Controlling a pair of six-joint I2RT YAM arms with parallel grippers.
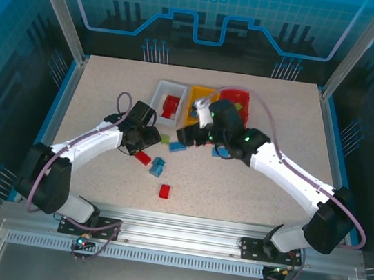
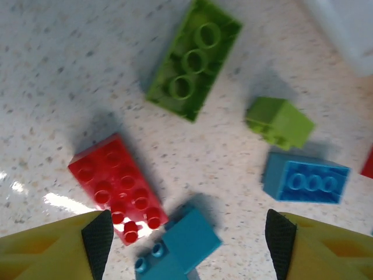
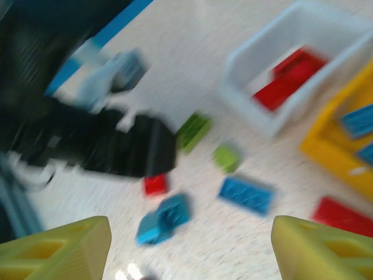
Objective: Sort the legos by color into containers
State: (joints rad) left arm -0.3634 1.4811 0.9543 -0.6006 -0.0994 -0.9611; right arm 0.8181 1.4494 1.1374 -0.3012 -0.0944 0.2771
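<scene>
My left gripper hangs open low over loose legos on the table: a red brick, a teal brick between the fingers' line, a blue brick, a long lime brick and a small lime one. My right gripper is open too, higher up, its view blurred. It looks down on the same bricks and on the white bin with red bricks in it. The orange-yellow bin holds blue bricks. The red bin is partly hidden behind the right arm.
The three bins stand in a row at the table's back middle, the white bin leftmost. A lone red brick lies nearer the front. Both grippers, left and right, crowd the middle. The left arm's black wrist is close to the left of the right one.
</scene>
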